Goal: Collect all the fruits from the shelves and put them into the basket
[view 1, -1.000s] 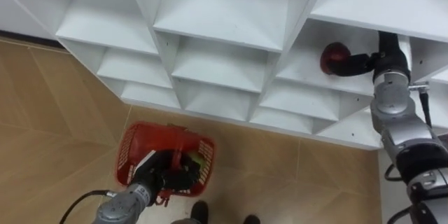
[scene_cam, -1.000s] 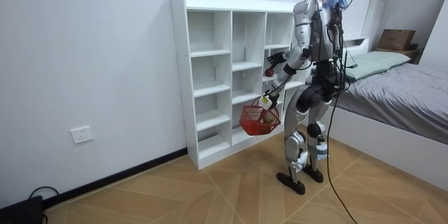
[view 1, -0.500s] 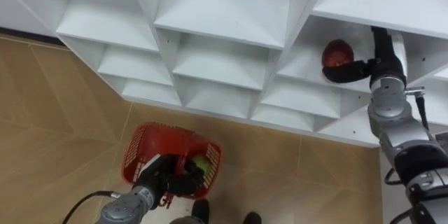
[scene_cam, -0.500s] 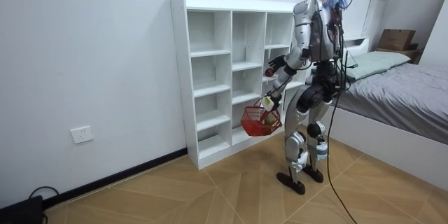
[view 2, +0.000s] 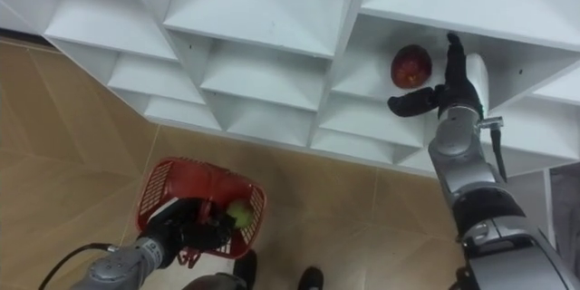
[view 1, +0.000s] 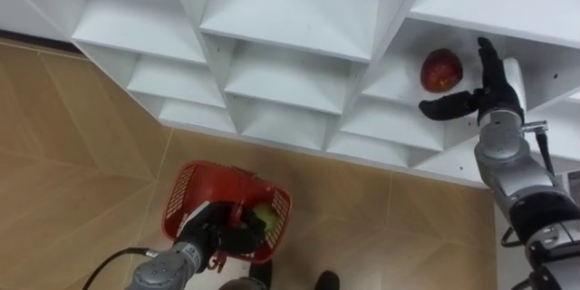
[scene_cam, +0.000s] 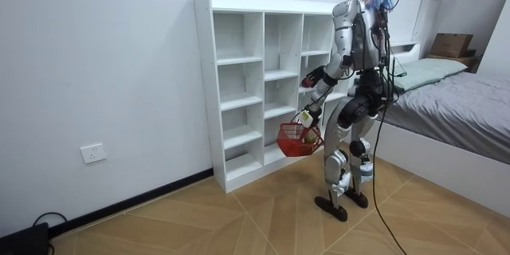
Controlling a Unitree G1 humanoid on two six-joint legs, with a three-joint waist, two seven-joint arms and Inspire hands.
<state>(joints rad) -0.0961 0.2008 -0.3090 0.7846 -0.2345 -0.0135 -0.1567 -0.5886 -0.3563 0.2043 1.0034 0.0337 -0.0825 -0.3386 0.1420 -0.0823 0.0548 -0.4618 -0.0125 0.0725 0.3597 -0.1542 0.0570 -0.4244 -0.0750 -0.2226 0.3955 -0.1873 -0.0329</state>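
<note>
Nearest to the robot, low in the left eye view, the left hand is curled round the handle of the red basket and carries it above the wooden floor. The basket hangs free, apart from the closet's bottom edge, with bare floor on all sides of it. A green fruit lies inside, at the right end of the basket, just beside the fingers.

Further off stands the white closet, its compartments open to the front. The red apple lies on a shelf in the right column, close to the compartment's left wall. The right arm reaches up into this compartment from the lower right. The right hand is spread wide beside the apple: the fingers stand straight up at the apple's right, and the thumb stretches out to the left just under it. The apple sits in this open angle, and I cannot tell if the hand touches it.

In the room view the robot stands upright on both feet close before the closet's right column, with the bed behind it and open floor towards the room view's left
</note>
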